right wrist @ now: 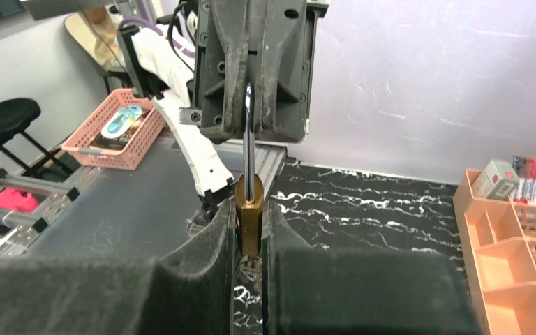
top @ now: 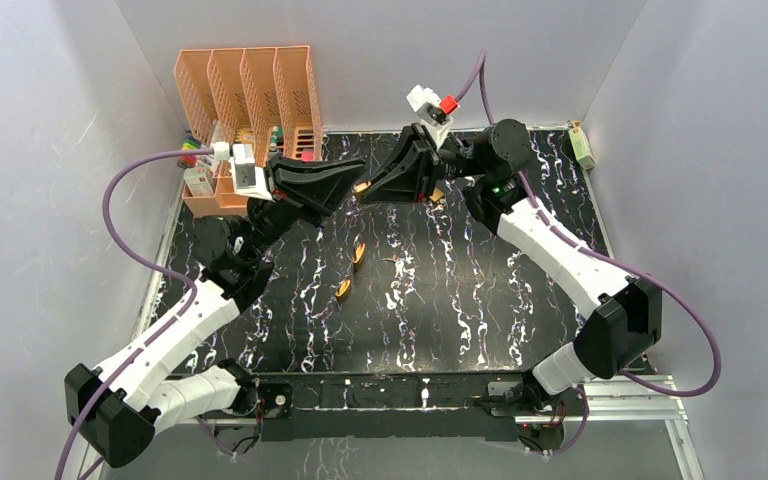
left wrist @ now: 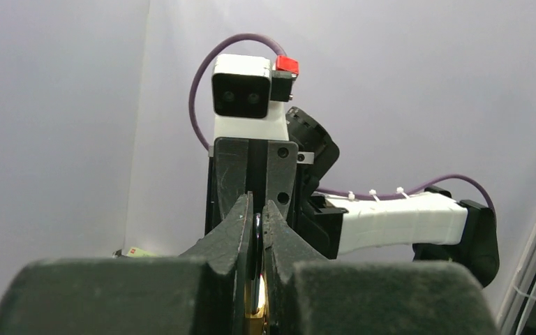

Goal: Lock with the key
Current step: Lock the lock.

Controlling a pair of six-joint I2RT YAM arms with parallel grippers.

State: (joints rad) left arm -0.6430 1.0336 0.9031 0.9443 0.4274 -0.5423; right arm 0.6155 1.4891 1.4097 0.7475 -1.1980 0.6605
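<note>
A brass padlock (right wrist: 250,220) is held in the air between both grippers, above the back of the black marbled table (top: 460,300). My right gripper (right wrist: 250,206) is shut on the padlock's body. The steel shackle (right wrist: 248,139) runs up into my left gripper (right wrist: 249,105), which is shut on it. In the left wrist view the shackle (left wrist: 257,230) sits edge-on between my left gripper's fingertips (left wrist: 258,209), with the brass body (left wrist: 257,315) below. In the top view the grippers meet tip to tip around the padlock (top: 362,186). I cannot make out a key in the lock.
Two more brass padlocks (top: 358,252) (top: 344,290) lie mid-table, with a small metal piece (top: 397,265) beside them. Orange file racks (top: 245,90) and an orange tray with pens (right wrist: 516,230) stand at the back left. A small box (top: 583,145) sits at the back right.
</note>
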